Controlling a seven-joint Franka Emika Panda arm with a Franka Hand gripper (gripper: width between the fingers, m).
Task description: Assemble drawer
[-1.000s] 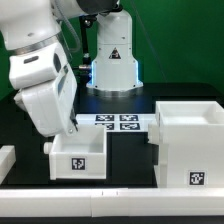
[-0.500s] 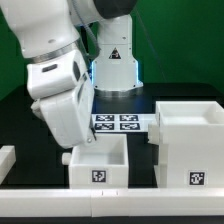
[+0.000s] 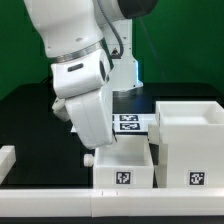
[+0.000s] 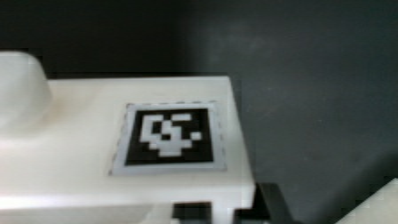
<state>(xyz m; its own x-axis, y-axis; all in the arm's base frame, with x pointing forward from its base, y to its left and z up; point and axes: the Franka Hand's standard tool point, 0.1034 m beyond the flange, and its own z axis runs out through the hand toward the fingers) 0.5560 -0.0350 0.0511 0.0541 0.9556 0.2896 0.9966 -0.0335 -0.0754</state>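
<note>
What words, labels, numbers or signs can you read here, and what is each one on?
No words, brands or numbers can be read.
Only a triangular sign on the robot's base and black-and-white square tags, patterns not text: one on the tray, one on the box shell, several on the marker board, one close up on a white part in the wrist view.

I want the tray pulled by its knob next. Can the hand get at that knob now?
Probably yes. The hand sits low at the tray, and the knob sticks out on the exterior view's left side, away from the box shell, with nothing visible against it.
</note>
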